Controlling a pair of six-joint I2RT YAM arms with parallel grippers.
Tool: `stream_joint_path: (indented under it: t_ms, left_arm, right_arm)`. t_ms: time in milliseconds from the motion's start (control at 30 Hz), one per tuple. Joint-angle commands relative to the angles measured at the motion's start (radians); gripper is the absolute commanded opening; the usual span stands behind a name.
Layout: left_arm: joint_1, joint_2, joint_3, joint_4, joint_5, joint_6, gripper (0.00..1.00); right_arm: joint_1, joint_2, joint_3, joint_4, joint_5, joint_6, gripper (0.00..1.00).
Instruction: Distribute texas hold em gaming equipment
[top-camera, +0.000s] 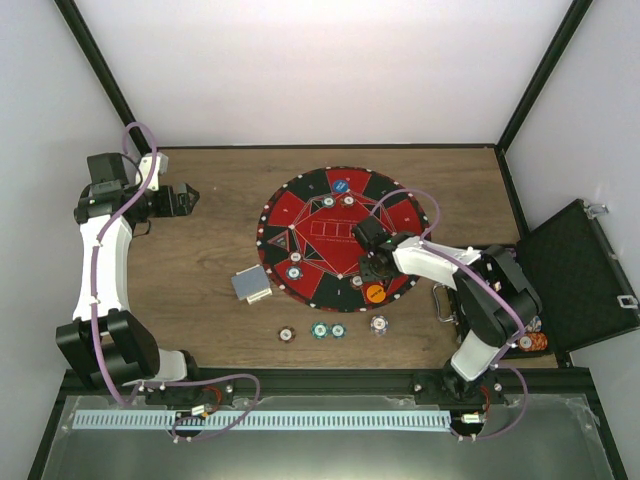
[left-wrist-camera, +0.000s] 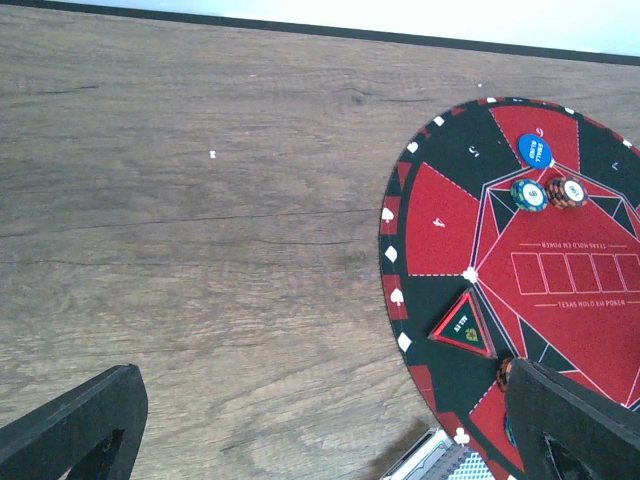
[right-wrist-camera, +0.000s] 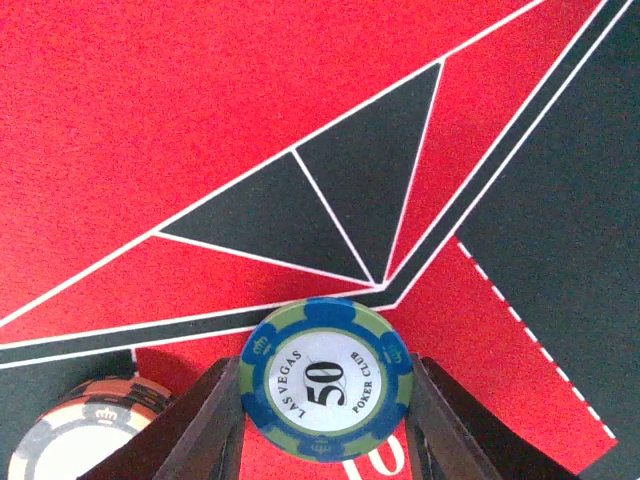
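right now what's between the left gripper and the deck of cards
Nothing: only bare wooden table lies between the left gripper and the deck of cards, clear in the top view.

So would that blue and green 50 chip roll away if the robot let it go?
Probably not. The blue-and-green 50 chip looks flat, face up over the red mat, so it should just drop and stay. Tipped on its round rim, it might roll. It looks stiff and thick, so the right gripper pinching its rim likely won't bend it.
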Motion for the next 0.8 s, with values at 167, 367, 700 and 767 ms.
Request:
stream_joint_path:
  t_ms: [167, 367, 700, 767]
  left_arm:
    - [0.004, -0.017, 0.002, 0.006, 0.002, 0.002, 1.00]
    - [0.004, -0.018, 0.000, 0.012, 0.006, -0.003, 1.00]
    - [0.004, -0.018, -0.015, 0.031, 0.020, -0.016, 1.00]
    - [0.004, -0.018, -0.014, 0.032, 0.024, -0.019, 1.00]
  right_arm:
    - [-0.008, 0.010, 0.036, -0.021, 0.032, 0.001, 0.69]
    - [-0.002, -0.079, 0.046, -0.087, 0.046, 0.034, 0.81]
    - [0.135, -0.301, -0.062, -0.250, 0.041, 0.204, 0.80]
    - [0.174, -0.334, -0.048, -0.286, 0.036, 0.234, 0.79]
